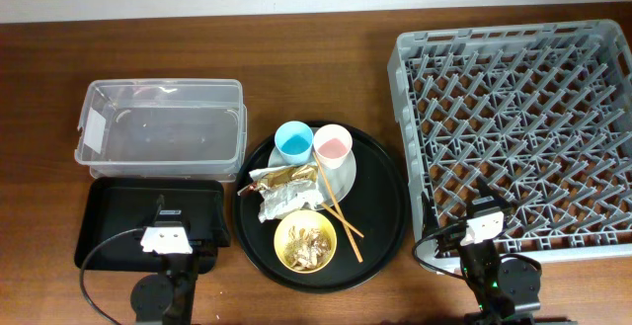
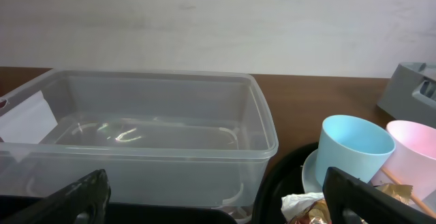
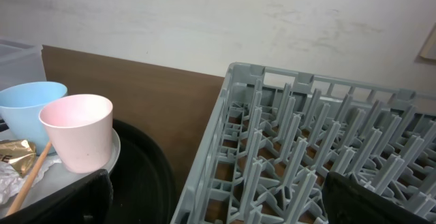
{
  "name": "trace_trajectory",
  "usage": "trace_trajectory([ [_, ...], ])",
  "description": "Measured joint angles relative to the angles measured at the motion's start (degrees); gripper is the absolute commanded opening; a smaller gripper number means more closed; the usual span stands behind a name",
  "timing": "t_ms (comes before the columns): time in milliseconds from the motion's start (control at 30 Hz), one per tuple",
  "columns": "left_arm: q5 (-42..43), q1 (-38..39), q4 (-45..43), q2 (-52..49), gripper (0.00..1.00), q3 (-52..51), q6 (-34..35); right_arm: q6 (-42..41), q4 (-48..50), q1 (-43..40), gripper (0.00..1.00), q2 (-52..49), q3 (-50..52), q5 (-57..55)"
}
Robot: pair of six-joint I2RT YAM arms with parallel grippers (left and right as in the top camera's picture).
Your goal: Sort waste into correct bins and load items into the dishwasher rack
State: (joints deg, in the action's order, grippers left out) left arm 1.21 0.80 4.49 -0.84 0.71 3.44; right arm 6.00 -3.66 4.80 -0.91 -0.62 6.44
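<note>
On the big round black tray point(image 1: 385, 206) a light-blue cup point(image 1: 293, 142) and a pink cup point(image 1: 332, 145) stand on a pale plate point(image 1: 348, 175). Crumpled foil wrappers point(image 1: 284, 189) lie beside wooden chopsticks point(image 1: 339, 211). A yellow bowl point(image 1: 305, 239) holds tan scraps. The clear tub point(image 1: 163, 118) and the shallow black tray point(image 1: 118, 216) are at the left, the grey rack point(image 1: 523, 118) at the right. My left gripper point(image 2: 218, 207) is open and empty, well above the black tray, facing the tub point(image 2: 150, 129). My right gripper point(image 3: 218, 207) is open and empty at the rack's point(image 3: 306, 149) near left corner.
Both arm bases sit at the table's front edge, left point(image 1: 166, 266) and right point(image 1: 489, 266). A white label point(image 1: 94, 127) is on the tub's left wall. The rack's upright pegs stand close in front of the right gripper.
</note>
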Motion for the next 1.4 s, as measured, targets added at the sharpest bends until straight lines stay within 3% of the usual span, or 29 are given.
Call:
trace_trajectory([
  [300, 0.00, 0.00, 0.00, 0.00, 0.99, 0.00, 0.00, 0.00, 0.00, 0.00, 0.99, 0.00, 0.00, -0.02],
  [367, -0.70, 0.00, -4.55, -0.13, 0.99, -0.17, 0.00, -0.04, 0.00, 0.00, 0.99, 0.00, 0.00, -0.02],
  [433, 2.08, 0.00, -18.03, -0.09, 0.99, 0.33, 0.00, -0.04, 0.00, 0.00, 0.99, 0.00, 0.00, -0.02],
  [500, 6.40, 0.00, -8.07, -0.33, 0.99, 5.09, 0.85, -0.02, 0.00, 0.00, 0.99, 0.00, 0.00, -0.02],
  [533, 7.72, 0.00, 2.99, -4.42, 0.99, 13.92, 1.11, -0.02, 0.04, -0.04, 0.99, 0.07, 0.00, -0.02],
  [567, 8.57, 0.00, 8.04, -7.89, 0.99, 20.81, 1.11, -0.02, 0.00, -0.09, 0.99, 0.00, 0.02, -0.02],
  [600, 11.41, 0.00, 13.99, -17.20, 0.99, 34.16, 0.83, -0.02, 0.02, -0.11, 0.99, 0.02, 0.00, -0.02],
  [633, 13.31, 0.00, 19.93, -22.32, 0.99, 40.59, 0.66, -0.07, -0.02, -0.11, 0.99, -0.02, 0.02, -0.04],
  [667, 17.22, 0.07, 32.04, -31.63, 0.99, 50.62, 0.63, -0.02, 0.00, -0.11, 0.99, 0.11, 0.00, -0.02],
  [733, 24.22, 0.09, 42.80, -51.21, 0.99, 66.75, 0.63, -0.02, 0.00, -0.11, 0.99, 0.00, 0.00, -0.02],
  [767, 26.75, 0.09, 43.67, -55.98, 0.65, 69.00, 0.63, 0.00, 0.00, -0.11, 0.99, 0.07, 0.00, -0.02],
  [800, 31.91, 0.07, 42.32, -63.91, 0.39, 71.19, 0.63, -0.02, -0.02, -0.11, 0.99, 0.04, 0.00, -0.04],
  [833, 33.57, 0.07, 43.78, -66.66, 0.20, 71.32, 1.38, 0.00, -0.02, -0.11, 0.99, 0.07, 0.00, -0.02],
  [867, 33.92, 1.01, 47.21, -70.14, 0.18, 71.73, 2.05, 0.00, 0.00, -0.11, 0.99, 0.07, 0.00, -0.02],
  [933, 30.34, 6.86, 52.26, -76.32, 0.17, 71.71, 3.63, 0.00, -0.02, -0.11, 0.99, 0.07, 0.00, 0.00],
  [967, 27.19, 10.78, 52.94, -77.57, 0.24, 71.52, 4.76, -0.04, 0.00, -0.11, 0.99, 0.07, 0.00, -0.04],
  [1000, 18.84, 22.05, 52.96, -82.29, 0.56, 70.73, 9.18, -0.04, 0.00, -0.11, 0.99, 0.07, 0.00, -0.02],
  [1100, 8.50, 32.65, 52.98, -92.39, 0.56, 69.48, 16.22, -0.04, -0.02, -0.11, 0.98, 0.07, 0.00, -0.02],
  [1233, 2.71, 32.85, 51.21, -98.73, 0.56, 69.44, 20.31, 0.00, 0.00, -0.11, 0.99, 0.07, 0.00, -0.02],
  [1400, -4.28, 32.85, 44.68, -99.14, 0.56, 66.36, 23.43, -0.02, -0.02, -0.11, 0.99, 0.04, 0.00, -0.04],
])
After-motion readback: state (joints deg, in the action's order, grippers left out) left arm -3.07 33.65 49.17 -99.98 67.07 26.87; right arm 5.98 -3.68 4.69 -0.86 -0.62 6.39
